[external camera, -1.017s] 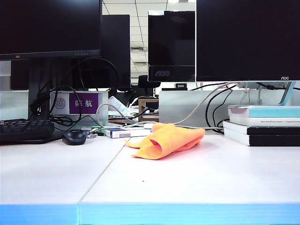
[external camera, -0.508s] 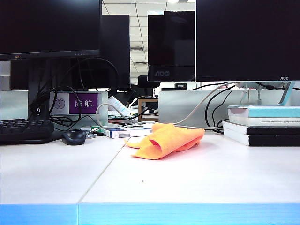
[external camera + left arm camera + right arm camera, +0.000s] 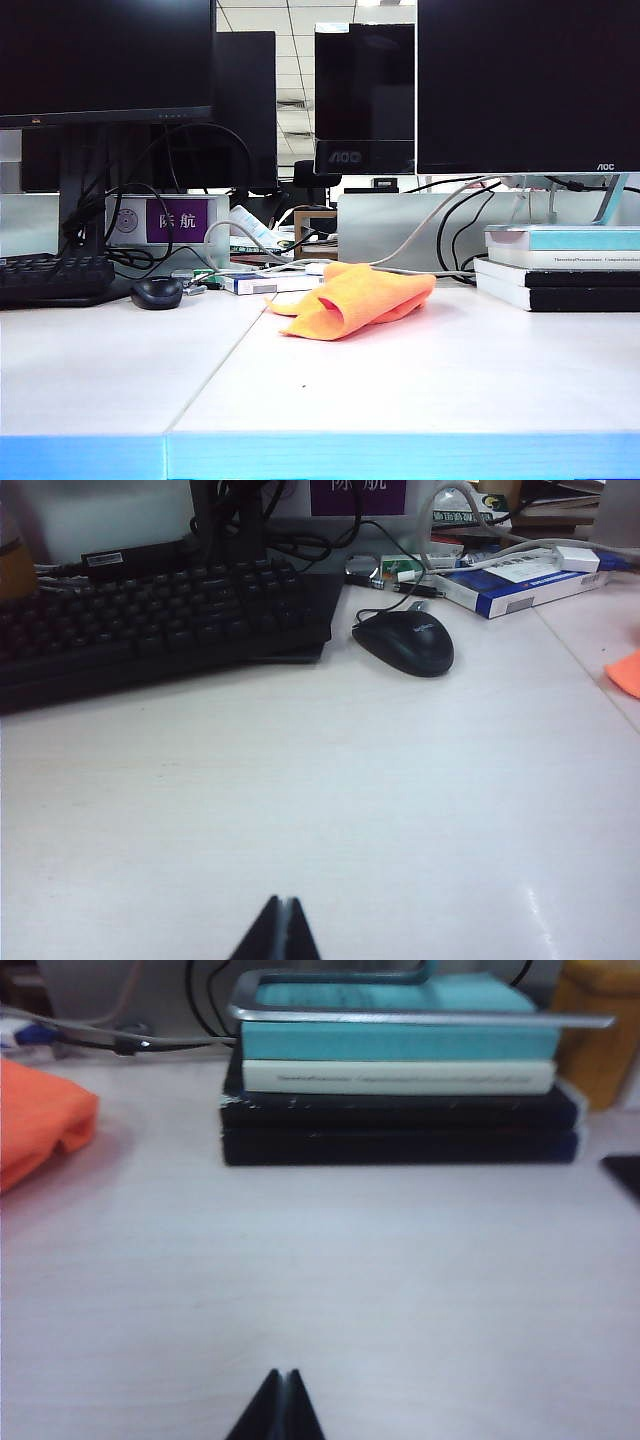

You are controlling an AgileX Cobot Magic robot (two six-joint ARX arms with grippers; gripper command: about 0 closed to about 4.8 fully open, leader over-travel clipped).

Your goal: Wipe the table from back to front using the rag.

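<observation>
The orange rag (image 3: 357,298) lies crumpled and folded near the back middle of the white table (image 3: 420,380), free of both grippers. A corner of the rag (image 3: 625,672) shows in the left wrist view, and a larger part of the rag (image 3: 40,1120) in the right wrist view. My left gripper (image 3: 280,905) is shut and empty, well above the bare table (image 3: 300,800) in front of the keyboard. My right gripper (image 3: 282,1377) is shut and empty over the table (image 3: 330,1280), short of the book stack. Neither arm appears in the exterior view.
A black keyboard (image 3: 150,620) and a black mouse (image 3: 405,642) sit at the back left. A stack of books (image 3: 400,1080) stands at the back right, with monitors (image 3: 520,85) and cables behind. A blue box (image 3: 520,585) lies behind the rag.
</observation>
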